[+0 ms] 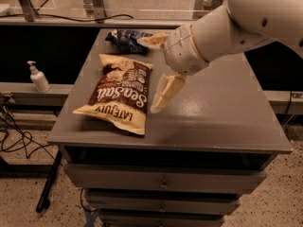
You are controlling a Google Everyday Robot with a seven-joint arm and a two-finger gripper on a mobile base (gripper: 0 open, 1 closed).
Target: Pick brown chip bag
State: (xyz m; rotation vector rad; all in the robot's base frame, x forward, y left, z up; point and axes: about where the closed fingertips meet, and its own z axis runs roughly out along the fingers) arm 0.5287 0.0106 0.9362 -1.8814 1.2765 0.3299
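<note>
Item 1, gripper (147, 75): I am seeing it hanging over the middle of the tabletop (222, 103), just beside the right edge of the task item. Its cream fingers (165, 91) are standing spread wide apart and holding nothing. One is pointing left toward the back of the tabletop, the other is angling down and left with its tip well above the surface. The white arm (236, 22) is reaching in from the upper right.

Item 2, brown chip bag (120, 91): it is lying flat on the left half of the tabletop, its "Sea Salt" script reading upside down from this view. Its "LATE JULY" end is sitting near the front edge. The lower finger is hanging above its right edge in this view; they are not touching.

Item 3, dark blue snack bag (124, 39): it is lying crumpled at the back of the tabletop, just behind the brown chip bag. The upper finger is crossing in front of its right end in this view.

Item 4, pump bottle (38, 77): it is standing upright on a lower ledge to the left, well apart from the bags.

Item 5, drawers (163, 178): they are sitting closed beneath the tabletop.

Item 6, cables (14, 138): they are trailing across the floor at the lower left.
</note>
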